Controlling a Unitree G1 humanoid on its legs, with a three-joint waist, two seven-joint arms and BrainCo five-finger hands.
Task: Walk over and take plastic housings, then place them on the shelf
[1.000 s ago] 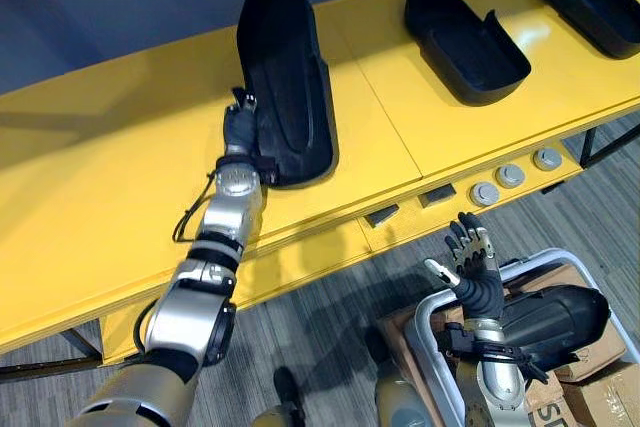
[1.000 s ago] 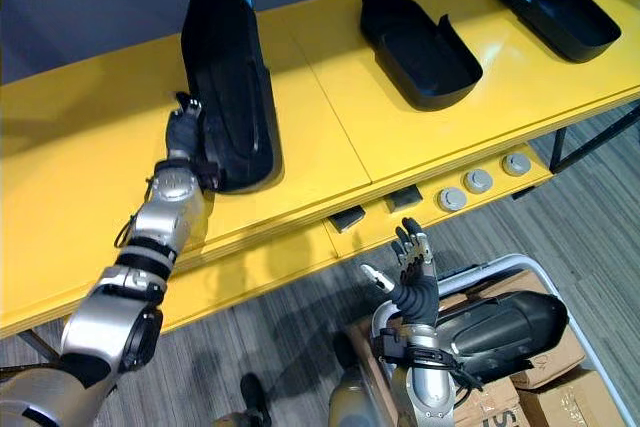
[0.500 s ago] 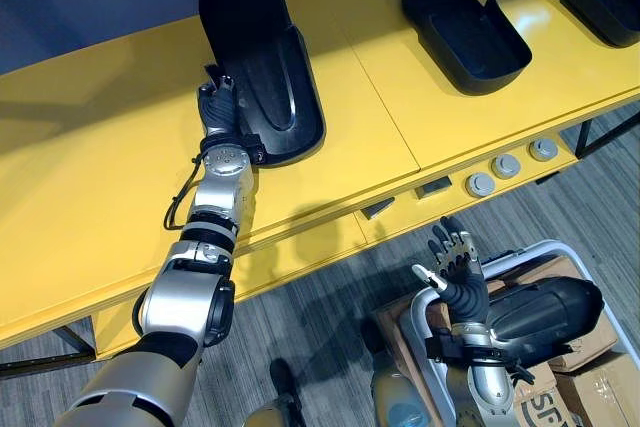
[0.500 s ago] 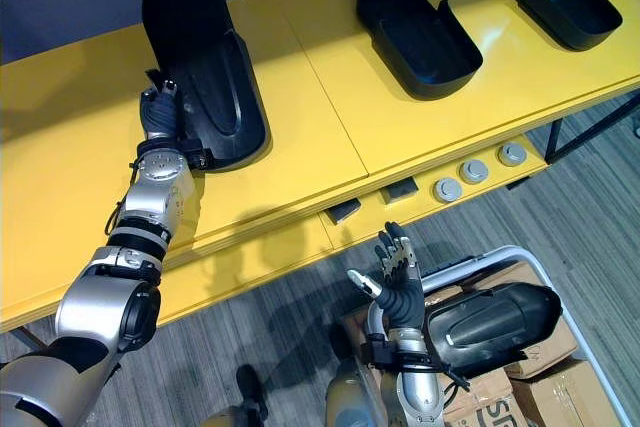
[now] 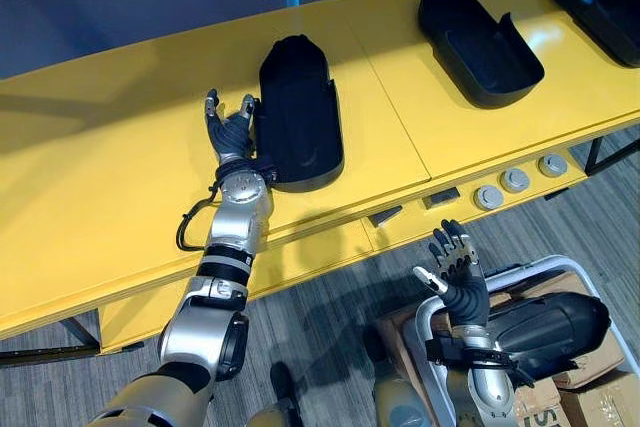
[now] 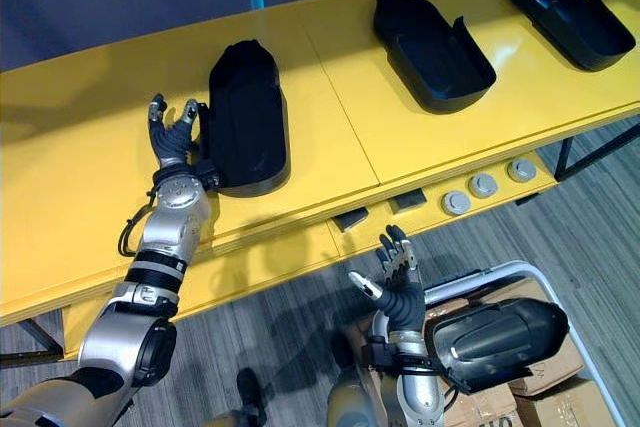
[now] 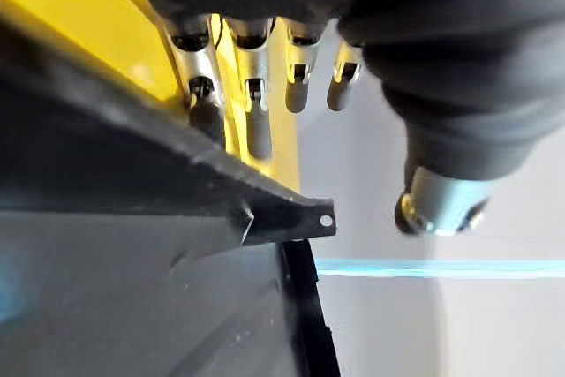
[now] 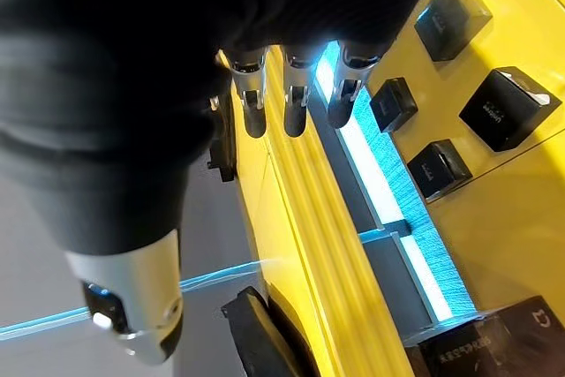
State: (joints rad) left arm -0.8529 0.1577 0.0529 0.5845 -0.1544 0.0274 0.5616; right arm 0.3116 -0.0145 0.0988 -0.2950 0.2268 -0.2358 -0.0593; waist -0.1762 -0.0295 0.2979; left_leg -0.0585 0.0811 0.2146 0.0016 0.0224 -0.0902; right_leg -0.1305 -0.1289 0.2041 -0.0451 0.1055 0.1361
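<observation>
The nearest plastic housing (image 5: 300,112), a long black shell, lay flat on the yellow shelf (image 5: 100,177) near its front edge, with its tapered end pointing toward the back edge. The left robot hand (image 5: 232,132) sat just beside the housing's left rim with its fingers straight and spread apart, gripping nothing; whether the thumb touched the rim could not be told. Two more black housings lay farther along toward the shelf's right end: a second housing (image 5: 480,42) with its hollow side up, well apart from the first, and a third housing (image 5: 595,7) at the far right corner. A row of round discs (image 5: 515,180) sat on the lower board below the shelf's front edge. Below the front edge, over the grey carpet floor (image 5: 320,317), the right robot hand (image 5: 458,272) was raised with its fingers straight and apart, empty. Just beside it stood a grey-rimmed bin (image 6: 500,269) holding another black housing (image 5: 550,322), with cardboard boxes (image 6: 540,392) under it.
</observation>
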